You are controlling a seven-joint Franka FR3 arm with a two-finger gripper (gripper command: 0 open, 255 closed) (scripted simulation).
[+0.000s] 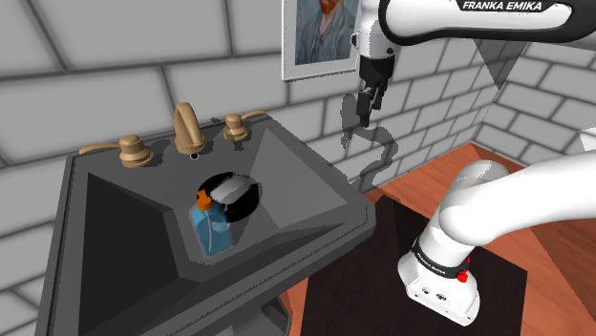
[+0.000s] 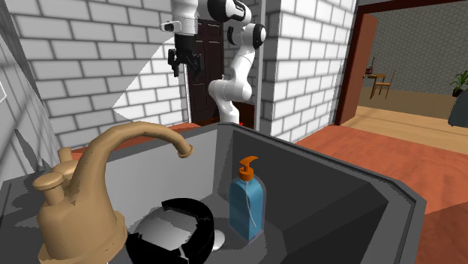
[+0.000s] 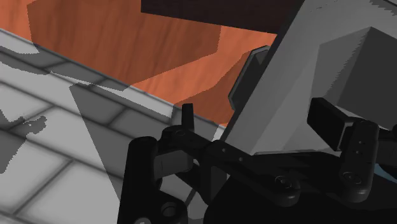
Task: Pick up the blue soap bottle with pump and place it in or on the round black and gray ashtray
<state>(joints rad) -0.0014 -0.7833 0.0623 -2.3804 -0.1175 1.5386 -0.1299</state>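
Here's the sink, dark grey and deep, and down on the floor of its basin stands the soap bottle: blue body, orange pump, upright. In the second exterior view the soap bottle sits near the sink wall, on the side away from the faucet. Just beside it in the same basin lies the ashtray, round, black with a pale grey sheen. The ashtray is on the faucet side of the sink floor, and a small gap shows between the two.

The gripper is well apart from all this, high above the sink's level and out past its corner, outside the basin, pointing down close to the brick wall. The second exterior view has the gripper hanging far beyond the sink's far rim.

In the wrist view the fingers stand apart, holding nothing. Between and beyond them the gripper looks onto a grey corner of the sink, with reddish wooden floor past that corner.

On the sink's back rim a bronze faucet stands between two matching handles.
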